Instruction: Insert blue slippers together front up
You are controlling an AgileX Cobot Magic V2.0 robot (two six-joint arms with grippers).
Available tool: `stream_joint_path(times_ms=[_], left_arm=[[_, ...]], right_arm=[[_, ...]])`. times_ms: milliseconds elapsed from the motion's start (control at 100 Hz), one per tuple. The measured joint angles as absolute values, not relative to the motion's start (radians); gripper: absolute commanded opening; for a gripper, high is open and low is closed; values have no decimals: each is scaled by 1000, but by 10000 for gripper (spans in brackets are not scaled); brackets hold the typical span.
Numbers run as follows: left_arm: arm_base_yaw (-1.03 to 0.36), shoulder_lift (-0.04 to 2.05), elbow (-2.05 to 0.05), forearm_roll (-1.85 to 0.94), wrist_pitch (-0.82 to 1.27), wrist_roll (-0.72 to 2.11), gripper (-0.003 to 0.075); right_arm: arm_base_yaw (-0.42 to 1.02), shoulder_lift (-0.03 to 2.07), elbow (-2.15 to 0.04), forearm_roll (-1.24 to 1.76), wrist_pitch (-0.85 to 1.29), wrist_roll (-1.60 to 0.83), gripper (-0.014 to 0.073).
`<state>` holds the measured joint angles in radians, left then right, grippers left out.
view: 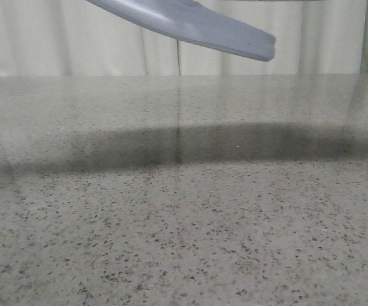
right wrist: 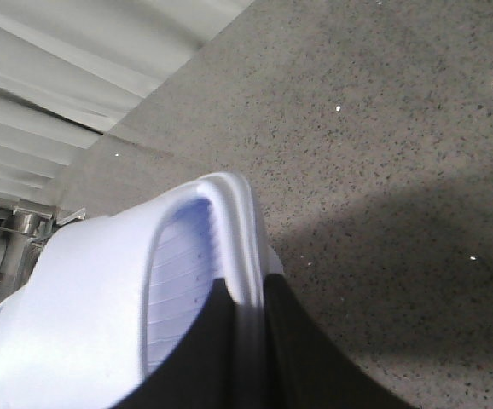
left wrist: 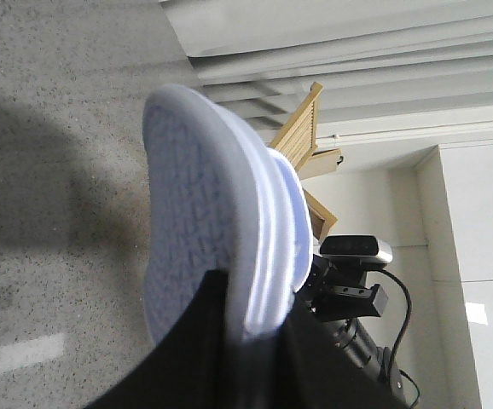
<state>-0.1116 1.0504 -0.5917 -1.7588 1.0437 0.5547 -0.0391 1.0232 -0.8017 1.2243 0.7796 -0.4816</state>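
A pale blue slipper (view: 190,22) hangs in the air at the top of the front view, above the speckled table (view: 184,223); only part of it shows, and no gripper shows there. In the left wrist view my left gripper (left wrist: 255,332) is shut on the edge of a slipper (left wrist: 187,213), its patterned sole facing the camera. A second pale layer (left wrist: 285,230) lies against it; I cannot tell whether that is the other slipper. In the right wrist view my right gripper (right wrist: 246,324) is shut on the rim of a slipper (right wrist: 101,307), whose ribbed footbed (right wrist: 178,273) shows.
A long dark shadow (view: 190,143) crosses the table. A pleated curtain (view: 56,38) hangs behind the far edge. In the left wrist view a wooden chair (left wrist: 302,128) and a camera on a black mount (left wrist: 357,251) stand beyond the slipper.
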Motion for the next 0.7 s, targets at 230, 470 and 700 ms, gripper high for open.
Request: stream_joint_path(times_ms=[230,470,700], left_arm=[[-112,1050,-592,-1761,1030,555,16],[-112,1050,-592,-1763,1028,557,16],[-112,1050,-592,-1763,1032,557,16]], right_arm=[[29,1027,-802,1229,736,-552,-107],[54,1027,-802,1213,659,-594,-106],[64,1027,-802,1149,644,-597,38]])
